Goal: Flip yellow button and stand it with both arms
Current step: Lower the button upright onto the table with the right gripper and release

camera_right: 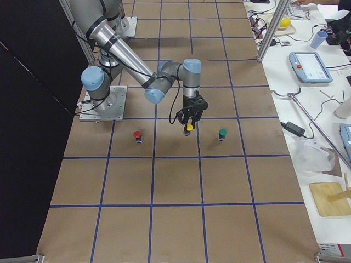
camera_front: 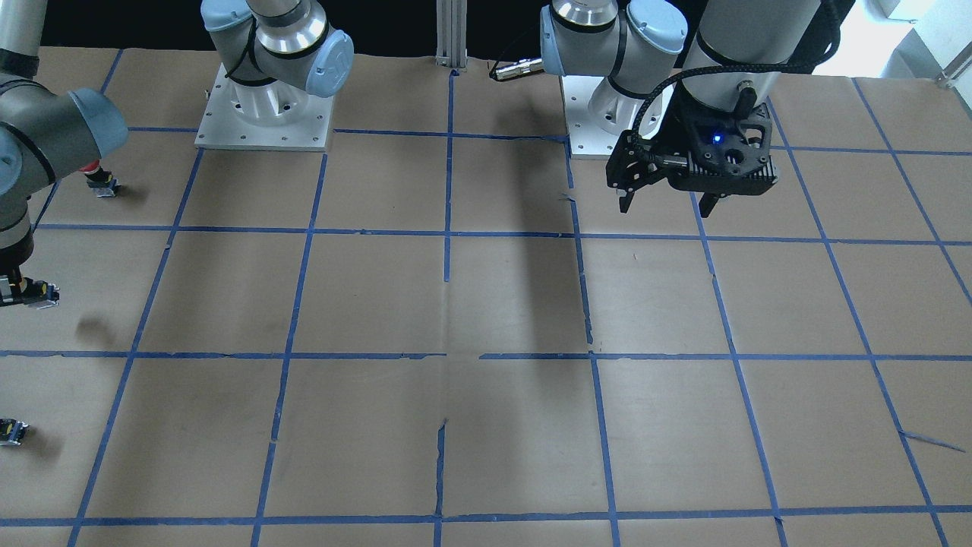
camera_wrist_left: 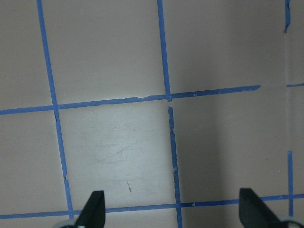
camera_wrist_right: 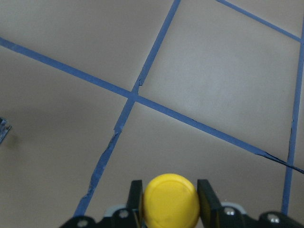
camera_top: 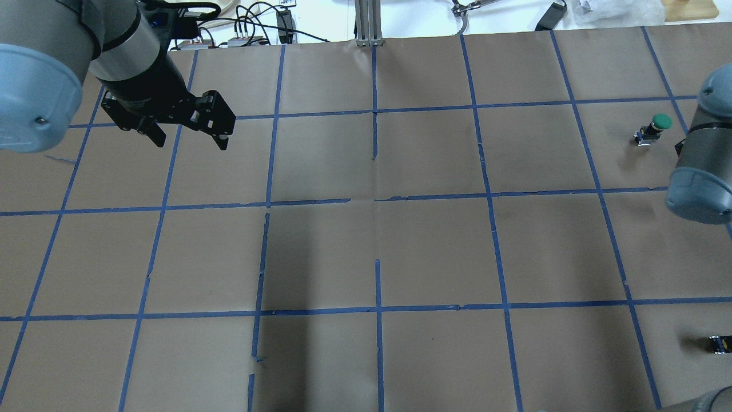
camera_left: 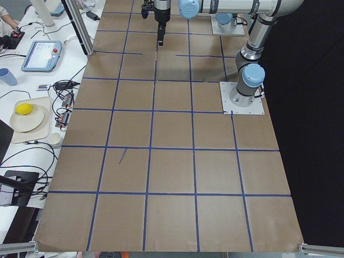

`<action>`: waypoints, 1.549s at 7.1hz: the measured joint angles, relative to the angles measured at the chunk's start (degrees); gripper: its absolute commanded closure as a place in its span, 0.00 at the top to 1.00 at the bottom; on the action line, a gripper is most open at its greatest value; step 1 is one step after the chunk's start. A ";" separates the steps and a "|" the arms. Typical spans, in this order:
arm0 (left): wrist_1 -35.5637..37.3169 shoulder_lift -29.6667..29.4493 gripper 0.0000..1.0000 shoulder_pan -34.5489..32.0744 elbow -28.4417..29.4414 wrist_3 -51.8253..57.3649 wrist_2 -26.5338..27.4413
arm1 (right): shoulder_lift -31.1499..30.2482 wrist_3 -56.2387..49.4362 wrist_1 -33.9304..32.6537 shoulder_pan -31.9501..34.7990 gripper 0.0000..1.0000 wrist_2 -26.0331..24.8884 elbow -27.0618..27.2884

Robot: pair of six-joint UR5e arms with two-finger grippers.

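Observation:
My right gripper is shut on the yellow button, with the round yellow cap between its two black fingers, pointing toward the camera. In the exterior right view the gripper holds the button well above the paper, between a red and a green button. In the front-facing view only the button's blocky base shows at the left edge. My left gripper is open and empty, hanging over the table's far left; it also shows in the front-facing view.
A red-capped button stands nearer the robot and a green-capped button stands farther out. Brown paper with a blue tape grid covers the table. Cables and operator gear lie beyond the far edge.

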 measured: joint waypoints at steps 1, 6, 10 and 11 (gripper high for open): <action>-0.08 0.13 1.00 -0.04 0.03 -0.02 0.07 | 0.18 3.13 -0.14 0.22 0.05 0.13 0.68; -0.20 0.23 1.00 -0.08 0.09 0.11 0.24 | 1.59 6.90 -1.23 0.63 0.08 -2.49 2.15; -0.03 -0.21 1.00 0.02 0.05 0.13 0.07 | 2.91 6.55 -1.21 0.64 0.13 -3.26 2.15; -0.01 -0.22 1.00 0.00 0.06 0.11 0.04 | 3.29 6.52 -1.23 0.64 0.22 -3.33 2.14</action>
